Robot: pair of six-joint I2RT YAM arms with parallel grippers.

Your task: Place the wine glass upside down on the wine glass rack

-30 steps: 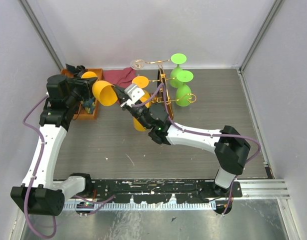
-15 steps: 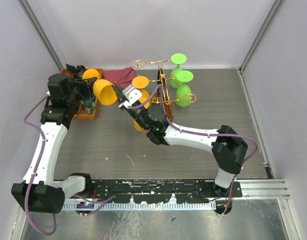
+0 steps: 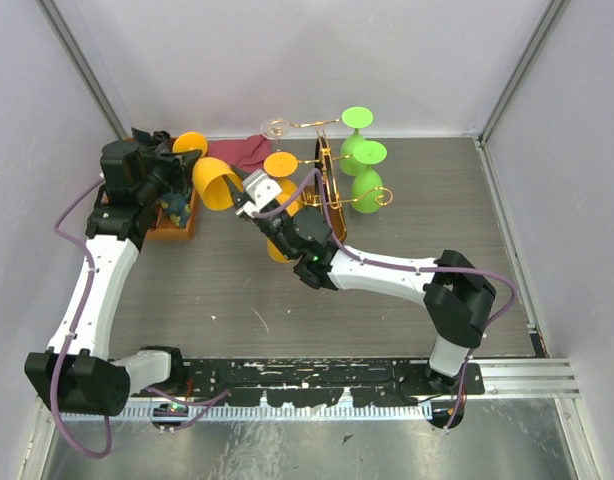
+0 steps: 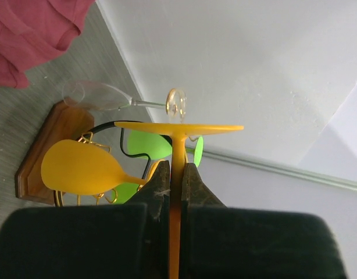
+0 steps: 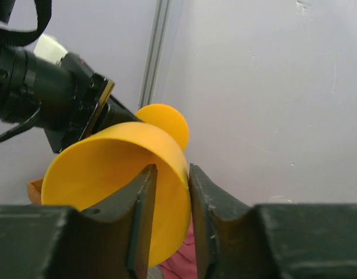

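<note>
the left hand is clamped on the stem of the orange glass, which hangs tilted in the air over the left of the desk, bowl toward the right. the right hand straddles the bowl's rim; i cannot tell whether it pinches. to the right stands the rack, carrying a second orange glass, green glasses and, farthest, a clear glass.

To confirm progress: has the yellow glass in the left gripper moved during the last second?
Yes. The yellow glass shifted slightly right, toward the gold rack.
</note>
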